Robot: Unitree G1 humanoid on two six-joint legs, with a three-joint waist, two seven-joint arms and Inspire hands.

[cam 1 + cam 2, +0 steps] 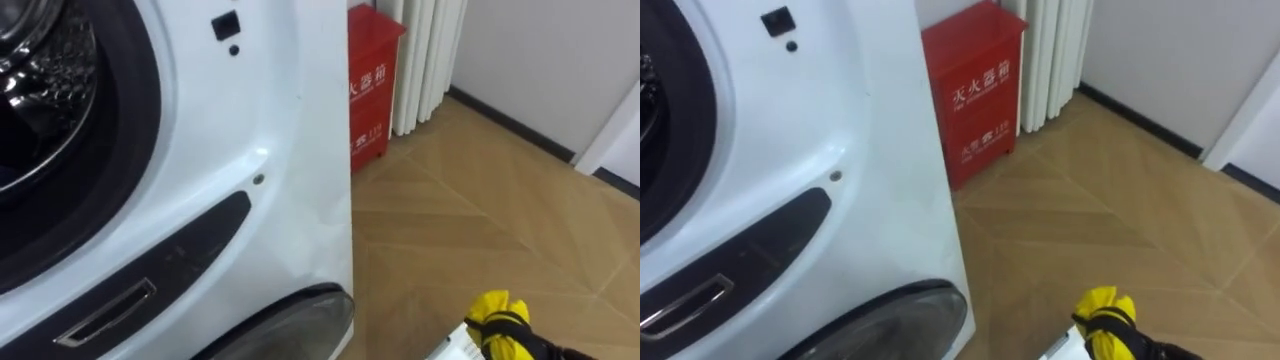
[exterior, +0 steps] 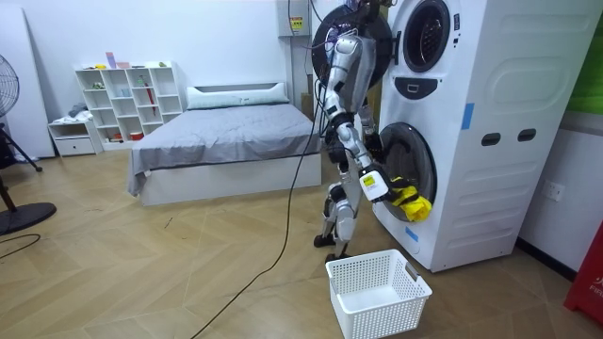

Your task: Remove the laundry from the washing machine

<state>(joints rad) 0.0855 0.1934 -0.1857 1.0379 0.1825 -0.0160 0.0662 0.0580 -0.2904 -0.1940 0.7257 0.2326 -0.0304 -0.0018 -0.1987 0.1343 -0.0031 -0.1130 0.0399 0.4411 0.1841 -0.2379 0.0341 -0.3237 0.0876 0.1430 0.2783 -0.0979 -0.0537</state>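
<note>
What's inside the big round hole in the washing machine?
A shiny, dimpled metal drum, ringed by a dark seal. The seal and the view's edge hide most of it, so whether clothes are left inside can't be seen.

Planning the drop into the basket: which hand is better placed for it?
Right. The right hand is curled round the yellow garment, and the room view shows it above the white basket on the floor.
</note>
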